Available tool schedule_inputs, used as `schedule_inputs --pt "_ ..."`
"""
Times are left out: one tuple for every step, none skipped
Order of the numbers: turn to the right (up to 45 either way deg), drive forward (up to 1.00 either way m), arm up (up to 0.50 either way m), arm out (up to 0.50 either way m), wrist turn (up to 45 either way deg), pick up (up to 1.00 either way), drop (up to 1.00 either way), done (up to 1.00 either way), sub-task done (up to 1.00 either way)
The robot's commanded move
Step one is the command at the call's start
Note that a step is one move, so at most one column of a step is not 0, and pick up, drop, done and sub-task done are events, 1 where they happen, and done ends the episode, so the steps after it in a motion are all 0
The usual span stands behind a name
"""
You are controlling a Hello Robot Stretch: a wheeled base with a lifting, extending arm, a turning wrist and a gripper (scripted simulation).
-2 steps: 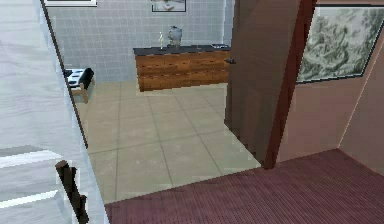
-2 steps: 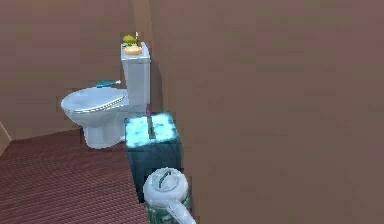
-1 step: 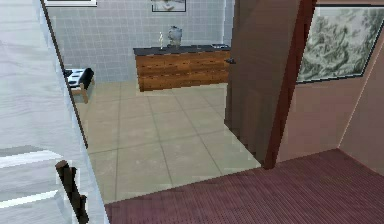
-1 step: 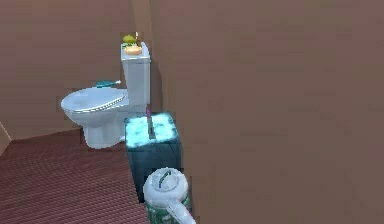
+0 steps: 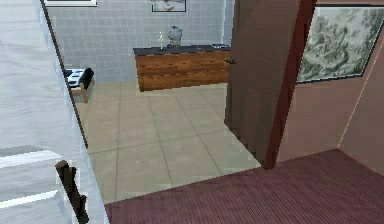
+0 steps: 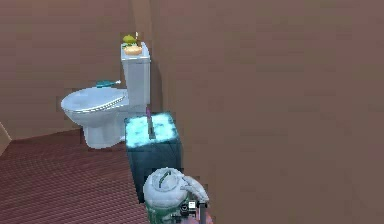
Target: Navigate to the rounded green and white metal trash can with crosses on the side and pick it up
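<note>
Trash can is low in the arm side view, a round green and white thing right at my tool. I can just make out the tool's dark body by its small white marks. I cannot tell if the tool touches the can or is only beside it. I also cannot tell if it holds anything, because the can is right at or behind its far end. Just past the tool, farther out, stands a blue-green box. Farther out again, by the wall, is a white toilet on the dark red floor. The crosses are too small for me to see. I think the can is stiff, since the task says metal, so it should not squash or bend. I think it is light if nothing is inside. Its round, smooth side looks slippery, and thin fingers could slide off it. It also looks wide for the tool. So I would take hold up high, on the rim or the edge of the white top, not around the belly. I would lift slowly so it does not tip or swing.
</note>
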Motion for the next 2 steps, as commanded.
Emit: schedule_inputs --pt "0.0 0.0 0.0 0.0 45.0 0.0 0.0 0.0 0.0" --pt "0.0 0.0 0.0 0.0 45.0 0.0 0.0 0.0 0.0"
